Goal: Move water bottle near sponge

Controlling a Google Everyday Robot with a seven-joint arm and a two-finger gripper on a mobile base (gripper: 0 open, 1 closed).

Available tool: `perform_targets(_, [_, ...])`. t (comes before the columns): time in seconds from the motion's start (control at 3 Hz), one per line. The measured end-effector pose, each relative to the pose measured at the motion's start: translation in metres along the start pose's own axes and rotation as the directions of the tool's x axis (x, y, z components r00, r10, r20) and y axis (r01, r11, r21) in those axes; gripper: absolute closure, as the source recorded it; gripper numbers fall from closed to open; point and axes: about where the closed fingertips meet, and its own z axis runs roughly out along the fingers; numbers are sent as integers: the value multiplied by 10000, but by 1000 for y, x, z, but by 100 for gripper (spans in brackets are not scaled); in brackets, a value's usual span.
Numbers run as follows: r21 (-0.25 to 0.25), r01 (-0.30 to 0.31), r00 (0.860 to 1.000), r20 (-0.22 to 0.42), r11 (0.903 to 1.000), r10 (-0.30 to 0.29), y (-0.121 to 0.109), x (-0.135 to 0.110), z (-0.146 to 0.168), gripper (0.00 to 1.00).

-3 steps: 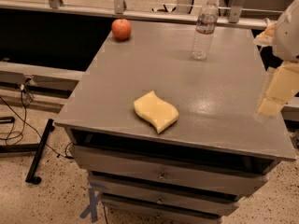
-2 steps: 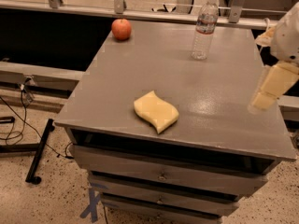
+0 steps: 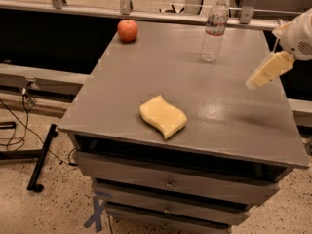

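The water bottle (image 3: 214, 29), clear with a white cap and a white-and-red label band, stands upright at the back right of the grey table top (image 3: 146, 67). The pale-yellow sponge (image 3: 163, 116) lies flat near the table's front edge, well apart from the bottle. My gripper (image 3: 261, 74) hangs in from the right edge, above the table's right side, to the right of and nearer than the bottle. It holds nothing and touches nothing.
A red-orange apple (image 3: 127, 30) sits at the back left corner of the table. Drawers (image 3: 168, 183) run below the top. A metal railing (image 3: 146, 14) runs behind the table. Cables and a black stand leg (image 3: 41, 157) lie on the floor at left.
My gripper has come down and swung left, towards the bottle. The bottle, sponge and apple have not moved.
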Motion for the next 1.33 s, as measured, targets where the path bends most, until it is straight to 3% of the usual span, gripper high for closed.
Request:
perform_targets(0.33, [471, -1253, 9768, 1809, 9910, 1149, -43, -5, 22, 0])
perform_targets(0.67, [438, -2245, 9083, 3713, 9735, 1927, -74, -15, 37, 0])
perform_targets(1.0, [-80, -2797, 8079, 5382, 9600, 2399, -91, -29, 55, 0])
perform_targets(1.33, [-652, -2824, 7152, 6506, 9571, 2553, -94, -44, 76, 0])
